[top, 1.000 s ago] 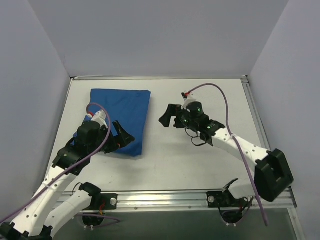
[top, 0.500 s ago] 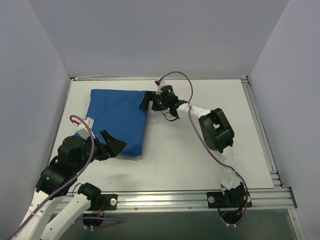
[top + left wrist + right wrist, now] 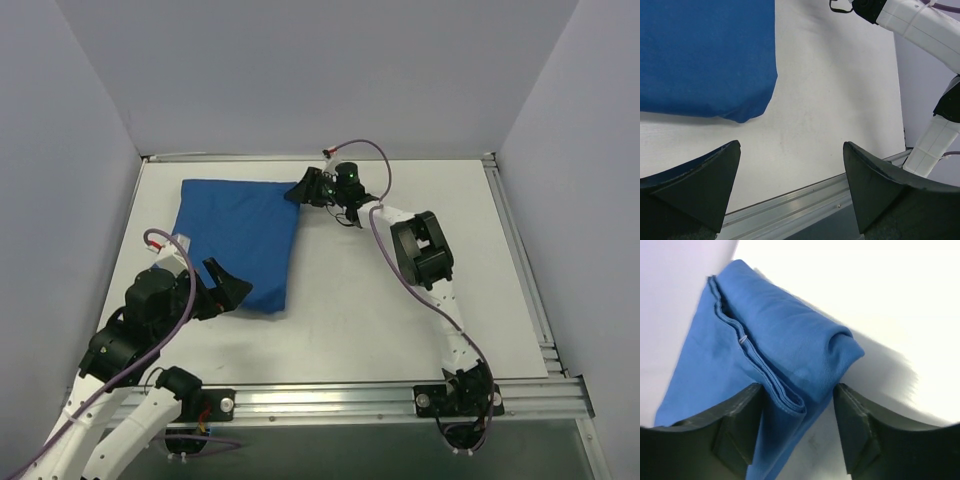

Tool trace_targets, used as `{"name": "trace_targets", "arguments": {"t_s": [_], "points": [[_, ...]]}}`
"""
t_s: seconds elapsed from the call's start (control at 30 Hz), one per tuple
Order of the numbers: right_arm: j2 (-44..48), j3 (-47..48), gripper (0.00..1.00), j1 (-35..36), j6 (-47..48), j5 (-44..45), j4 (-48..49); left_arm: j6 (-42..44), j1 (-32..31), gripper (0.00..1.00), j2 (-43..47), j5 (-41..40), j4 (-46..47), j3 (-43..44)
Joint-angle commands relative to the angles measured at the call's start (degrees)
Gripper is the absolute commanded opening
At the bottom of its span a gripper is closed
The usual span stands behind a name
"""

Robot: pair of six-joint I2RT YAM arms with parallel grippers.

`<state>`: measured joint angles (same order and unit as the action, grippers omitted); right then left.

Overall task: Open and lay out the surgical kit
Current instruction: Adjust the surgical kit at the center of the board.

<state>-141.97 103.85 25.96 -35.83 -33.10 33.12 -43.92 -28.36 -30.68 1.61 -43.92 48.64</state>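
The surgical kit is a closed royal-blue cloth wrap (image 3: 235,235) lying at the table's left. The mesh tray and the instruments are hidden. My right gripper (image 3: 303,190) is at the wrap's far right corner, closing. In the right wrist view its jaws (image 3: 797,390) straddle the folded corner of the blue cloth (image 3: 790,340), with gaps on both sides. My left gripper (image 3: 225,285) is open and empty beside the wrap's near right corner. In the left wrist view, the left gripper (image 3: 791,145) is over bare table, with the wrap (image 3: 705,55) ahead of it.
An aluminium rail (image 3: 330,395) runs along the table's near edge, also in the left wrist view (image 3: 790,205). Grey walls enclose the left, far and right sides. My right arm (image 3: 920,25) stretches across the table's middle.
My right gripper moved from mid-table to the wrap's far right corner and now has the corner between its jaws. My left arm barely moved.
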Motion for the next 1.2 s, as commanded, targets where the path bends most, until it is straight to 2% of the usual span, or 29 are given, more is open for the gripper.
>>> {"name": "trace_targets", "arguments": {"t_s": [0.0, 0.13, 0.17, 0.2, 0.23, 0.33, 0.37, 0.53, 0.63, 0.67, 0.77, 0.83, 1.0, 1.1, 1.17], "points": [[-2.95, 4.16, 0.49, -2.05, -7.92, -6.53, 10.11, -0.55, 0.15, 0.92, -1.66, -0.82, 2.61, -0.21], [-3.57, 4.77, 0.35, -2.58, -10.13, -8.64, 12.93, -0.73, 0.15, 0.92, -2.19, -0.20, 2.96, -0.48], [-3.92, 5.65, 0.27, -2.58, -10.31, -9.78, 12.67, -0.81, 0.15, 0.92, -2.28, -0.11, 2.88, -0.39], [-4.01, 6.27, 0.08, -2.58, -10.48, -10.57, 12.06, -0.99, 0.15, 0.92, -2.28, 0.06, 2.96, -0.56], [-2.80, 5.58, 0.00, -2.75, -10.22, -9.80, 10.14, -1.08, 0.15, 0.92, -2.37, 0.32, 2.88, -0.48], [2.72, -1.42, 0.00, -3.63, -7.59, -4.09, 8.62, -1.60, 0.23, 0.87, -3.86, -0.72, 1.74, -0.22], [4.41, -3.81, 0.00, -3.98, -6.89, -2.68, 8.88, -2.13, 0.15, 0.81, -4.56, -1.08, 0.95, 0.13], [15.74, -18.31, 0.00, -8.11, -6.70, 5.31, 8.98, -3.01, 0.23, 0.76, -10.88, -3.89, -2.84, 2.77], [23.63, -29.82, 0.00, -11.00, -6.88, 9.79, 9.41, -3.89, 0.23, 0.75, -13.61, -2.66, -0.47, 2.25], [25.67, -36.29, 0.00, -11.88, -7.05, 10.25, 10.20, -4.24, 0.23, 0.74, -14.23, -2.40, 0.49, 2.07], [34.98, -47.73, 0.00, -15.05, -7.15, 13.04, 10.65, -5.64, 0.50, 0.68, -17.30, -2.49, 2.51, 1.81], [43.07, -52.24, 0.00, -16.45, -5.75, 15.77, 5.75, -6.35, 0.50, 0.63, -19.67, -2.75, 3.66, 1.81], [62.20, -64.80, 0.00, -17.16, -4.86, 27.19, -9.09, -5.48, 0.41, 0.63, -28.35, 0.94, 10.26, 2.59], [70.14, -69.38, 0.00, -16.99, -5.99, 30.28, -15.00, -3.54, 0.15, 0.66, -32.86, 1.91, 9.38, 4.44], [76.04, -73.78, 0.01, -16.99, -6.70, 28.71, -17.65, -2.32, -0.20, 0.67, -35.50, 1.65, 9.73, 5.50]]}}
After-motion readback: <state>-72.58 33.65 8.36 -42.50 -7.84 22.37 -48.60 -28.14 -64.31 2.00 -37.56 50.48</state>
